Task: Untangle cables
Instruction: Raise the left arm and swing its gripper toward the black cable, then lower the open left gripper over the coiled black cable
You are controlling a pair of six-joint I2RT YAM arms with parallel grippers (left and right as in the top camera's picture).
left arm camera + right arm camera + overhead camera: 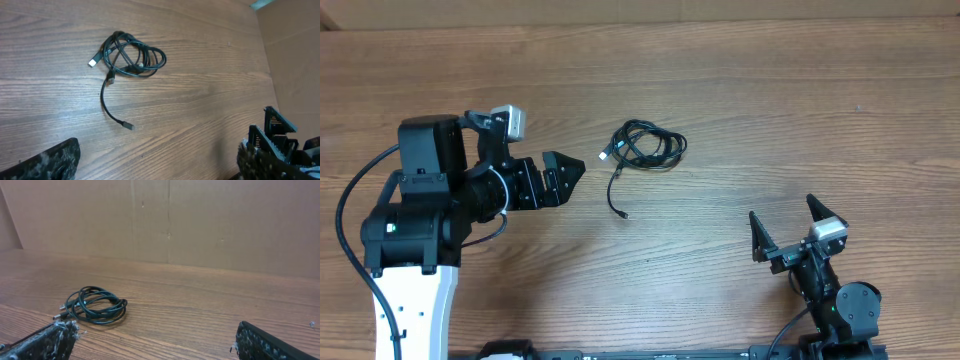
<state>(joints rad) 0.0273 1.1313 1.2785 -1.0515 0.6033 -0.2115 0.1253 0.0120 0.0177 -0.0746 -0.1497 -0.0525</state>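
The cables [645, 147] lie as a small knotted black bundle on the wooden table, near the centre, a little toward the back. A silver-tipped plug sticks out on the bundle's left, and one loose strand [616, 195] trails toward the front. My left gripper [568, 178] is open and empty, left of the bundle and apart from it. In the left wrist view the cables [135, 57] sit well ahead of the open left gripper [160, 160]. My right gripper [787, 225] stands open at the front right. Its wrist view shows the cables [97, 305] far ahead on the left, beyond the open right gripper [157, 347].
The table [770, 110] is bare brown wood grain. A cardboard wall [200, 225] closes off its far side in the right wrist view. The left arm's base [410, 230] fills the front left.
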